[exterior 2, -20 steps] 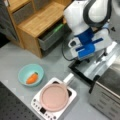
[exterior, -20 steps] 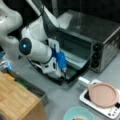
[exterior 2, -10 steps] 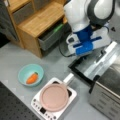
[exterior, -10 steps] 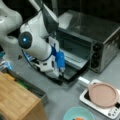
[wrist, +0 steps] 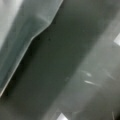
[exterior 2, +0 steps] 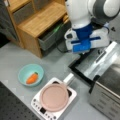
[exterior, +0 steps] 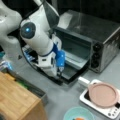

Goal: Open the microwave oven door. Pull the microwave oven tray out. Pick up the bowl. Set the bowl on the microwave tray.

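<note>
White arm [exterior: 37,37], blue wrist band, glowing blue light.

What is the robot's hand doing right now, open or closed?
Hand: down at the outer edge of the opened microwave oven door; it is open.

robot lab mock kitchen, grey table [exterior 2: 22,60], black perforated board [exterior 2: 12,105], oven [exterior: 100,40], wooden shelf [exterior 2: 37,20], white arm [exterior: 37,37]
</note>
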